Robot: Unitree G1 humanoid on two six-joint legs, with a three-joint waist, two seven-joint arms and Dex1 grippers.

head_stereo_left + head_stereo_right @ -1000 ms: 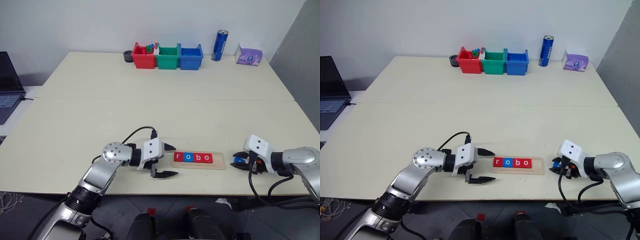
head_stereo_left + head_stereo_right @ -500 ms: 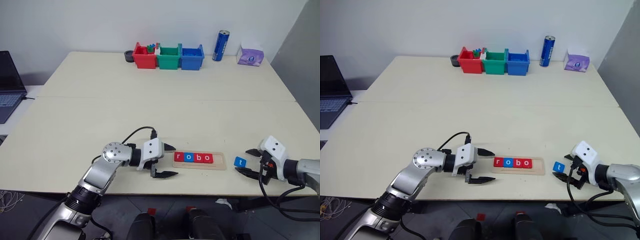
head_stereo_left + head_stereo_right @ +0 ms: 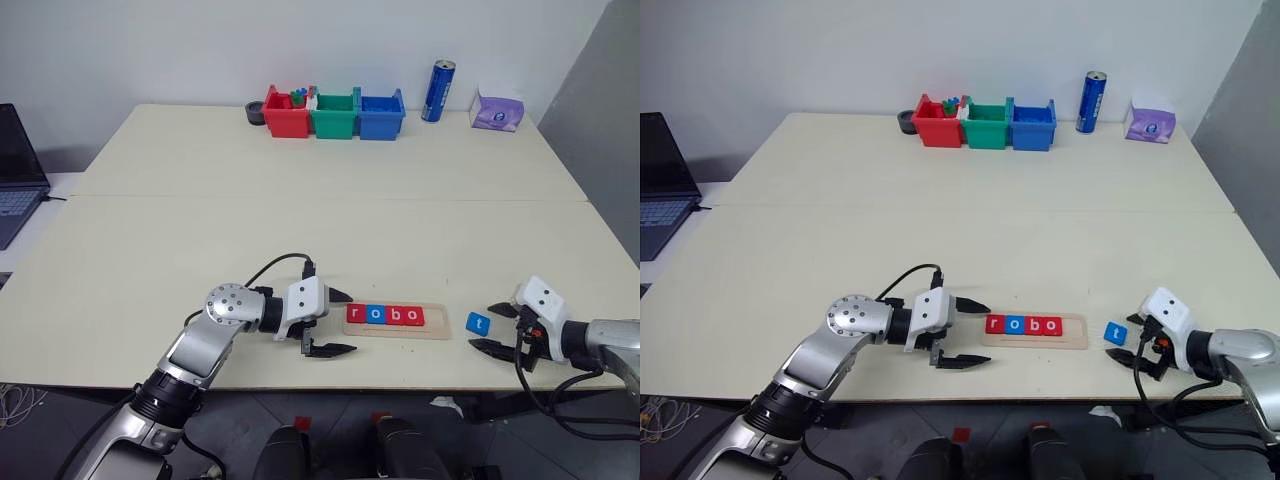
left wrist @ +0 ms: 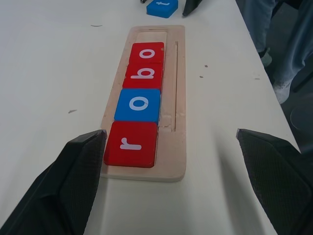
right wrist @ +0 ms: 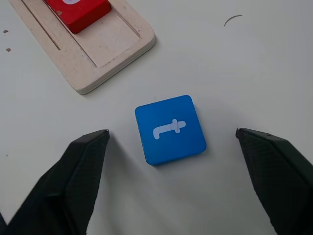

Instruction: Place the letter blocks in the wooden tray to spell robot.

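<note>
Letter blocks, five in all: four sit in a row in the wooden tray (image 3: 398, 321), reading r (image 4: 131, 144) (red), o (image 4: 139, 105) (blue), b (image 4: 143, 74) (red), o (image 4: 146, 53) (red), with the tray's last slot at its right end bare. Fifth block, blue t (image 5: 169, 129), lies flat on the table (image 3: 300, 230) just beside that right end of the tray, apart from it and touching neither the tray nor any finger. Wooden tray: pale, long and narrow, lying near the table's front edge between the two grippers. Right gripper (image 3: 503, 328): fingers spread wide, one on either side of the t block and clear of it, grasping nothing. Left gripper (image 3: 340, 322): fingers likewise spread, just beside the tray's left end, pointing along the row, grasping nothing. Farther back, near the wall: red bin (image 3: 287, 114), green bin (image 3: 335, 114) and blue bin (image 3: 382, 114) standing side by side, the red one with small colourful pieces in it; a blue can (image 3: 439, 91) upright to their right; a purple tissue pack (image 3: 498, 111) beyond the can. Laptop (image 3: 18, 170) at the left edge of the head views.
</note>
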